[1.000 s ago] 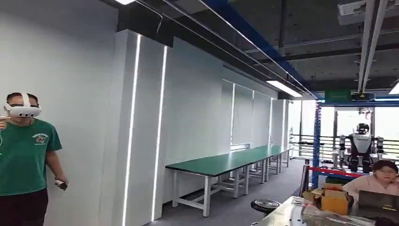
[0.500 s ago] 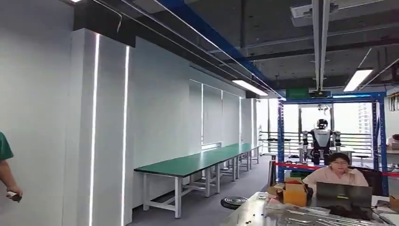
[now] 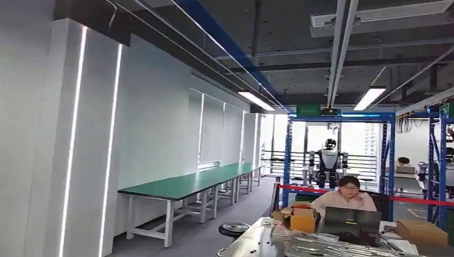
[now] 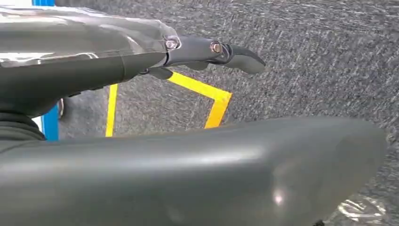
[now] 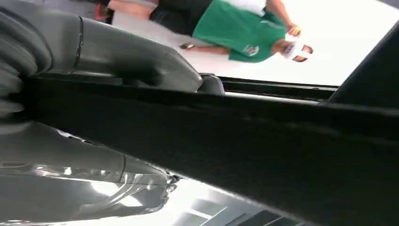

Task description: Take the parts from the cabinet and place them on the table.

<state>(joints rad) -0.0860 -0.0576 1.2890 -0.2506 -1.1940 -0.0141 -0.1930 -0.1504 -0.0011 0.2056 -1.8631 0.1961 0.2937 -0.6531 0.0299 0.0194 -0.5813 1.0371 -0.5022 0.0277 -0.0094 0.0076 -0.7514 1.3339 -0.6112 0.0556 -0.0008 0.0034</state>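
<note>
In the right wrist view my right hand (image 5: 117, 61) grips a long black part (image 5: 263, 141) that runs across the picture, the thumb lying along its edge. My left hand (image 4: 207, 49) hangs over grey carpet (image 4: 310, 61) with its fingers stretched out and nothing in it. In the head view a shiny metal table (image 3: 251, 243) strewn with small parts stands at the bottom right.
A person (image 3: 345, 201) sits behind a laptop (image 3: 352, 219) at the table's far side, between cardboard boxes (image 3: 302, 219). A round stool (image 3: 234, 230) stands by the table's corner. Green benches (image 3: 176, 187) line the left wall. Another person in a green shirt (image 5: 244, 28) stands off to my left.
The camera has swung to the right: the person in green has slid out of the head view at the left, and the metal table and seated person have come further into the picture.
</note>
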